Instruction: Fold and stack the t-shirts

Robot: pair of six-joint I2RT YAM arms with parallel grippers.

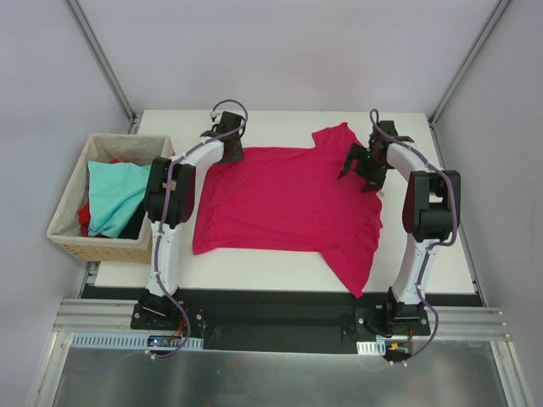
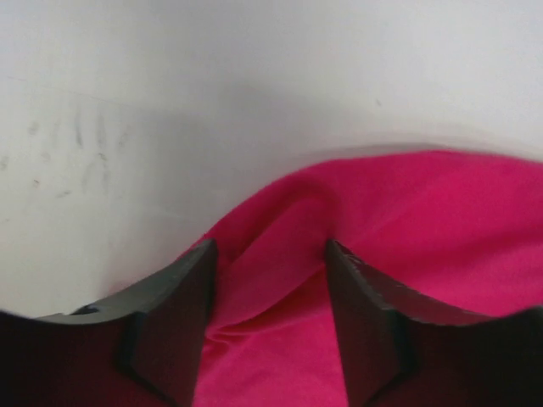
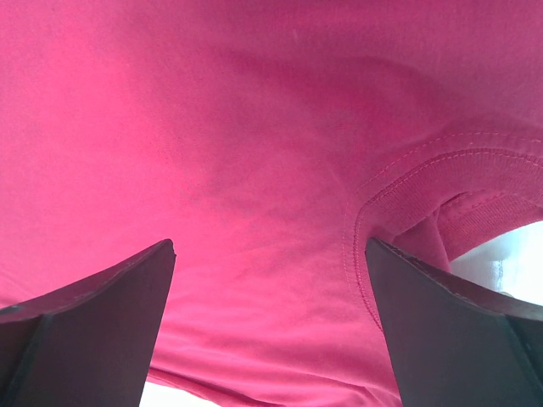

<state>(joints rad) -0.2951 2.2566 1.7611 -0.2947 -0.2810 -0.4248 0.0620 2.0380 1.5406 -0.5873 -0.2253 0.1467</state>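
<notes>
The crimson-magenta t-shirt (image 1: 288,203) lies spread flat on the white table (image 1: 441,254), one sleeve at the far edge, one hanging at the near right. My left gripper (image 1: 227,146) is open over its far left corner; the left wrist view shows a cloth fold (image 2: 280,254) between the fingers (image 2: 191,305). My right gripper (image 1: 362,170) is open over the right edge by the collar (image 3: 399,186); cloth fills the gap between its fingers (image 3: 110,314). The light teal t-shirt (image 1: 114,197) and a red one (image 1: 83,216) lie in the basket.
A woven wicker basket (image 1: 64,237) stands on the table's left edge, beside the left arm. White walls close in the back and sides. Bare table shows at the far edge (image 1: 280,123) and near right corner.
</notes>
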